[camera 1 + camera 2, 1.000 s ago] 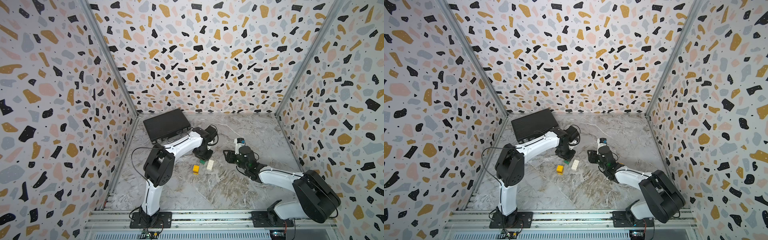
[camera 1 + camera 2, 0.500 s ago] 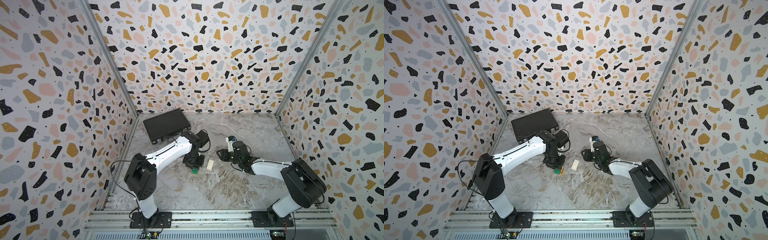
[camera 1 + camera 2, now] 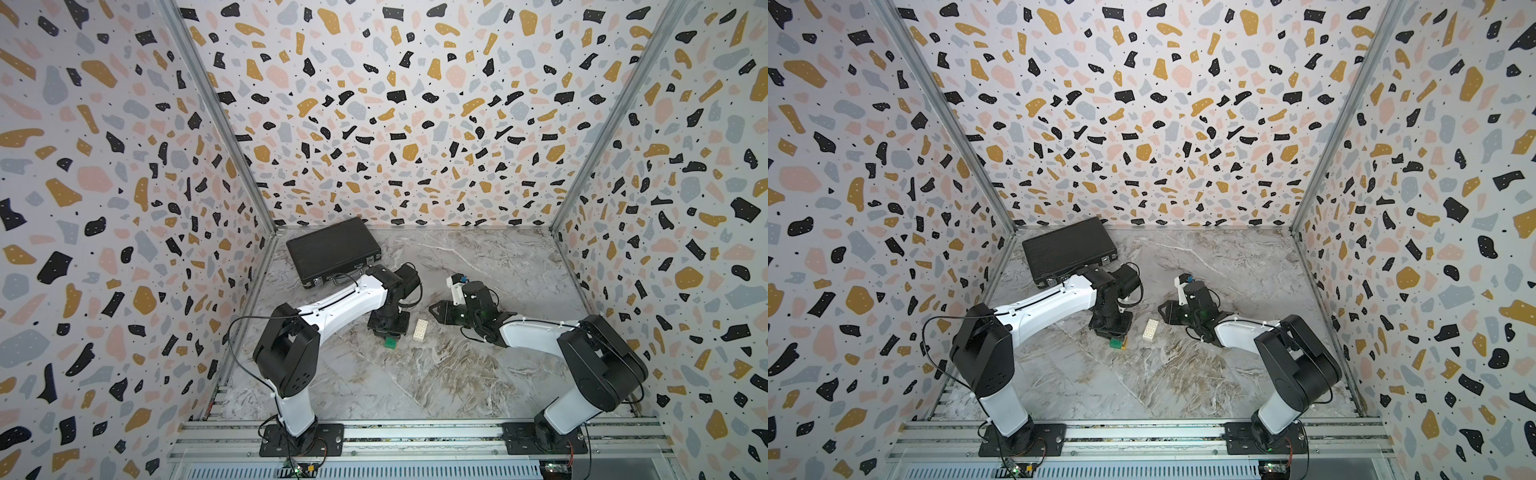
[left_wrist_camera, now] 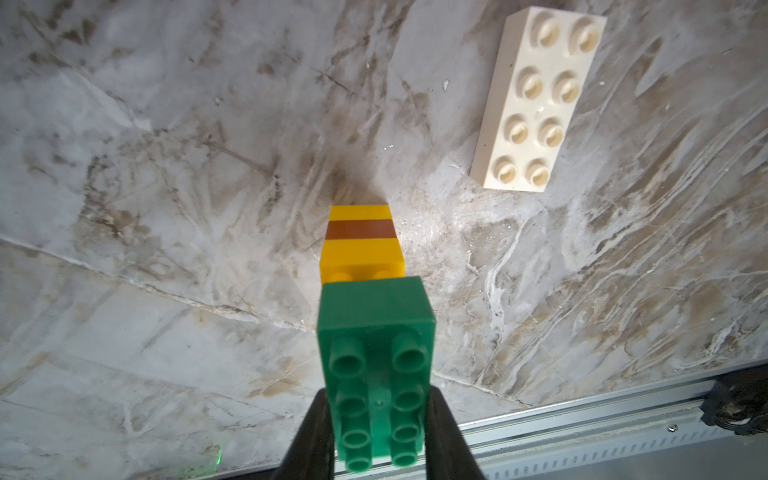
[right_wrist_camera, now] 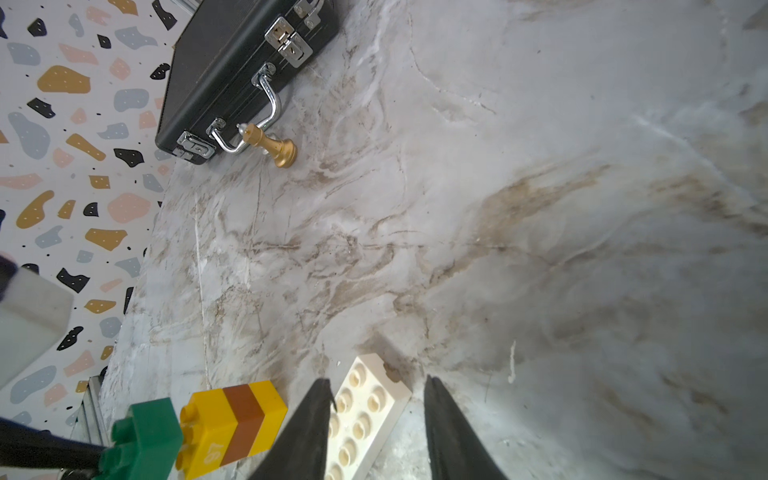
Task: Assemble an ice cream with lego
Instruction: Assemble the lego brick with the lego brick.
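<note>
Two bricks were in play: the left gripper [image 4: 376, 399] clamped the green brick [image 4: 374, 328] over the striped stick [image 4: 360, 241], apparently to seat it, while the right gripper [image 5: 377, 380], half-open, hovered beside the white brick [image 5: 361, 411].

A closed black briefcase [image 3: 332, 249] lies flat in the far left corner of the marble tabletop [image 3: 457, 382]. A small gold chess piece [image 5: 272, 146] sits just beside its chrome handle [image 5: 275, 102]. Terrazzo-patterned walls [image 3: 395, 104] enclose three sides.
</note>
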Controlling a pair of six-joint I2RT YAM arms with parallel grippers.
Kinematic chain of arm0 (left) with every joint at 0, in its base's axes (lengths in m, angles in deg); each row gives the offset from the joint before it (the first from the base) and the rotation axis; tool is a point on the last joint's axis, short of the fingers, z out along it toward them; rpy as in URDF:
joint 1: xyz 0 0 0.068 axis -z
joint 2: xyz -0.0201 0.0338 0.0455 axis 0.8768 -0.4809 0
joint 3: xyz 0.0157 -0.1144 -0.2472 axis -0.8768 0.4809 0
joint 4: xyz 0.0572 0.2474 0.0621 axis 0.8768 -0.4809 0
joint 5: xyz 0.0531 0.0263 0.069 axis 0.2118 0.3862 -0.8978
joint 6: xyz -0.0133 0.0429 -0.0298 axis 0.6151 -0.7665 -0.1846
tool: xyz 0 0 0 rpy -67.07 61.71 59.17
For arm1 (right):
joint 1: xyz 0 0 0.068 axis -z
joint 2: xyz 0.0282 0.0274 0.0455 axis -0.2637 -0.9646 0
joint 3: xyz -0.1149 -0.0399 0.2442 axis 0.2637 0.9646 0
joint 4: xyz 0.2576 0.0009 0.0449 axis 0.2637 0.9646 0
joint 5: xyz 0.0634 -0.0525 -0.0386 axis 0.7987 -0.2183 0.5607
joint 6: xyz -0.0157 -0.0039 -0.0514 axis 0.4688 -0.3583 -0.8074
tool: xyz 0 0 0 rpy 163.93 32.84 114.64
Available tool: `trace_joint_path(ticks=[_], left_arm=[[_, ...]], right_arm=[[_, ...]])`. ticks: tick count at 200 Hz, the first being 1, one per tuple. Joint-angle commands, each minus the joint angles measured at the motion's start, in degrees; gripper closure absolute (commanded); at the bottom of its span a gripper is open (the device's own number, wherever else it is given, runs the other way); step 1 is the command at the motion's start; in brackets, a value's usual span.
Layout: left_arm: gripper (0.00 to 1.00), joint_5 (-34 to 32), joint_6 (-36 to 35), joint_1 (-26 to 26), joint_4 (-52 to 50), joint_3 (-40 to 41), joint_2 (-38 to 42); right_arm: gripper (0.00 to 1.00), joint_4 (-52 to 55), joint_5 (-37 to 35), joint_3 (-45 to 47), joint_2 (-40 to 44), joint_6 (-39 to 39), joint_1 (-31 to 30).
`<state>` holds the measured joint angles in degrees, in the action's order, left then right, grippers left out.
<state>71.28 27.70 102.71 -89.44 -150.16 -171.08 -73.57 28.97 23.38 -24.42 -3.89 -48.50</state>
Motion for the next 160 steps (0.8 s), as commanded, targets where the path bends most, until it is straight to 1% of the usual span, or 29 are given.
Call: trace_joint_path(ticks=[1, 107, 136, 160], left_arm=[[1.00, -1.7, 0.5, 0.3, 0.2, -0.5, -0.7], [1.00, -2.8, -0.9, 0.2, 0.7, -1.3, -3.9], [1.00, -2.8, -2.6, 0.1, 0.5, -1.4, -5.1], [1.00, -2.5, -5.4, -0.6, 0.7, -1.3, -5.8]], right_arm=[[0.59, 0.8, 0.8, -2.3, -0.1, -0.2, 0.1], [0.59, 1.1, 1.4, -2.7, -0.5, -0.4, 0.0], [0.58, 1.1, 1.5, -2.7, -0.5, -0.5, 0.0], [0.58, 1.0, 1.9, -2.8, -0.4, -0.6, 0.0]])
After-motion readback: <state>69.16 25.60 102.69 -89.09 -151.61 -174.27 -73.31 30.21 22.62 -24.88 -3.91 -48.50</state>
